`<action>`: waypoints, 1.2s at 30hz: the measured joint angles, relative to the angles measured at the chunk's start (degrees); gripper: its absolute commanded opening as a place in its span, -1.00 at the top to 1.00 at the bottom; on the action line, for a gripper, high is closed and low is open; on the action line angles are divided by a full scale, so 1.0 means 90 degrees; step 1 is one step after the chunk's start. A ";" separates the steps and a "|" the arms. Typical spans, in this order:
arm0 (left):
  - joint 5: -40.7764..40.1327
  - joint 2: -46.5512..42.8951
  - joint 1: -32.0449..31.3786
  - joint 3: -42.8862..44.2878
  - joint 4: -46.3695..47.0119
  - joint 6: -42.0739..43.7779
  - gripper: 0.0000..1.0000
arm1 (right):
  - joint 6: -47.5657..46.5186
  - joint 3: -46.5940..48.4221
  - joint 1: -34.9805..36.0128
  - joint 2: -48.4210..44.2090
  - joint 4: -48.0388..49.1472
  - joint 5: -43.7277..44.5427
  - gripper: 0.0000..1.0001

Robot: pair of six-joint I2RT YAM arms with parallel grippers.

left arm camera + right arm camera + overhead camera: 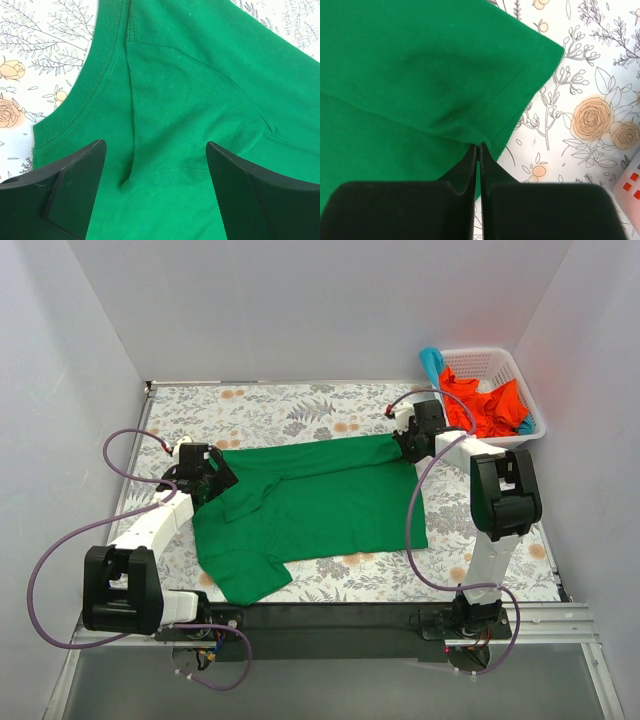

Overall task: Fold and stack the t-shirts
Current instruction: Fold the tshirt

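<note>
A: Green t-shirt [320, 505], where?
B: Partly folded mid-table on the floral table [300, 405], between both arms. Collar end to the left, one sleeve toward the near edge.
A: Left gripper [155, 150]?
B: Released, jaws wide apart, right over the shoulder seam beside the neckband. Whether it touches the cloth, can't tell.
A: Right gripper [479, 148]?
B: Clenched on the green t-shirt, fingers pressed together on the stitched edge at its far right corner. Cloth puckers toward the pinch.
A: Other shirts?
B: Orange-red t-shirts [485, 400] heaped in the white basket [527, 390] at the far right corner. Teal t-shirt [432, 362] hangs over the basket's left rim.
</note>
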 measured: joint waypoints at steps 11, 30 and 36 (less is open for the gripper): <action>-0.0002 0.0002 0.0000 0.0000 -0.0002 0.0000 -0.59 | -0.0248 -0.0257 0.0537 -0.0177 -0.0005 0.0928 0.97; -0.0151 0.0002 0.0000 0.0000 -0.0036 -0.0019 -0.59 | -0.0046 -0.1042 0.0704 -0.1035 0.0160 0.1996 0.17; -0.0153 0.0002 0.0007 0.0000 -0.0036 -0.0029 -0.59 | 0.0641 -0.1003 0.0702 -0.1630 0.0160 0.1285 0.19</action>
